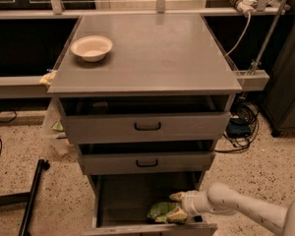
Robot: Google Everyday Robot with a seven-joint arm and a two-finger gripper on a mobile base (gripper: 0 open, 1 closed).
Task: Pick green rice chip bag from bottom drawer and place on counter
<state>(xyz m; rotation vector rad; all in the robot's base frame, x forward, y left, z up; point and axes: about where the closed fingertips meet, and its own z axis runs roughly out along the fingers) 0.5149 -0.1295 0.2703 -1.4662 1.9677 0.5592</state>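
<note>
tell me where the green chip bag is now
The small crinkly bright-green snack bag lies low in the camera view in the open bottom grey metal drawer, toward its front right, with the gripper at the bag's right end.

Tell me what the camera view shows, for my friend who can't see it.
The robot's hand reaches into the open bottom drawer, right at a green rice chip bag lying there. A cream bowl sits on the grey counter near its far left corner.
</note>
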